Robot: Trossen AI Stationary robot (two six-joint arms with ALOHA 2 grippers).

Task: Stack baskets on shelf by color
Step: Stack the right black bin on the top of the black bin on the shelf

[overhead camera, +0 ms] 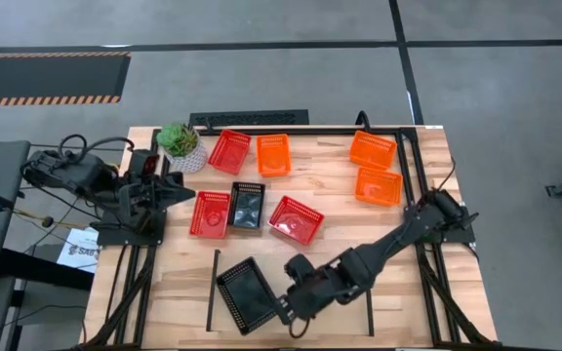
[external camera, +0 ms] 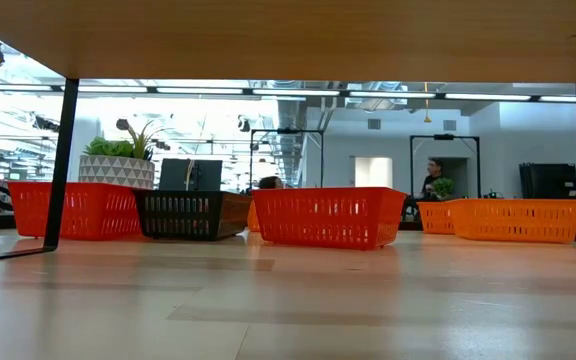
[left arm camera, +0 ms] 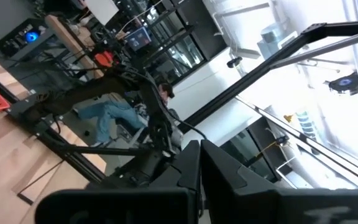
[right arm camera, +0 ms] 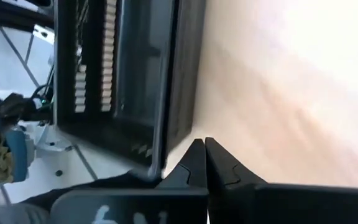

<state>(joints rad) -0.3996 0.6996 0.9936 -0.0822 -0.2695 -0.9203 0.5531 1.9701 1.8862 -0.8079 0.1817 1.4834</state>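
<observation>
One black basket (overhead camera: 249, 294), mesh-walled plastic, lies on the pale plank shelf (overhead camera: 330, 312) by the desk's near edge, its long axis skewed against the rails. The right gripper (overhead camera: 286, 310) sits at its corner with fingers pressed together, holding nothing. Only the right wrist view shows the slotted wall (right arm camera: 95, 68) close; the left gripper (overhead camera: 185, 189), also closed, waits near the desk's left edge.

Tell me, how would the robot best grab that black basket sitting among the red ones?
Probably by a short-end rim, from above. The black basket stands upright and open-topped. Its long sides look hemmed in, a red basket close on one side and another red basket near the other, leaving the end walls freer. One finger inside, one outside the thin rim should pinch it.
</observation>
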